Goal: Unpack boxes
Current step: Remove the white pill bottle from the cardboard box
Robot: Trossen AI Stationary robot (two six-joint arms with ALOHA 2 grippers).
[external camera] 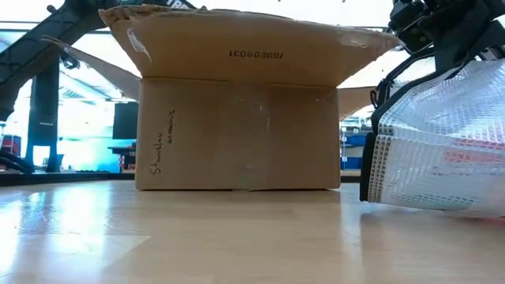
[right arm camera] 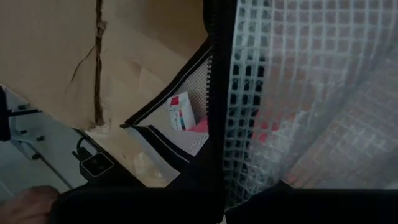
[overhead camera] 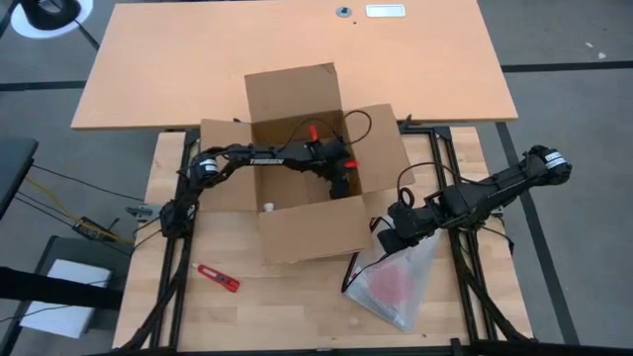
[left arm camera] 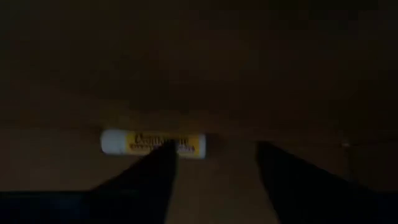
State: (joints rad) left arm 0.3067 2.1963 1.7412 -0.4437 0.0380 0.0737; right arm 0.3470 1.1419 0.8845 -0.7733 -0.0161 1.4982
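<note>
1. The cardboard carton (overhead camera: 302,173) is seen open near the middle of the counter (overhead camera: 297,316), its four flaps spread outward and its near wall facing the counter's front edge.
2. The left gripper (overhead camera: 341,176) is reached down inside the carton. In the left wrist view its two fingers (left arm camera: 146,180) stand apart with a clear gap and nothing between them; a small white-and-yellow tube (left arm camera: 153,142) lies on the carton floor just past the fingertips, against the base of a wall.
3. The right gripper (overhead camera: 394,229) is held off the carton's right front corner, clamped on the upper edge of a clear mesh bag (overhead camera: 396,282) whose lower part rests on the counter toward the front right corner. A small red-and-white packet (right arm camera: 182,112) is seen inside the bag.
4. The step in hand is judged to be the picking of the tube from the carton. The fingers are best lowered astride the tube's middle, square across its length, so that it is not rolled away or pushed into the wall.
5. The closing should be made only once both fingertips are at floor level, and the lift taken straight up, clear of the flaps.
6. The bag mouth is best kept open and steady to receive the tube.
7. A red cutter (overhead camera: 216,278) lies near the front left of the counter, well apart from the work.
</note>
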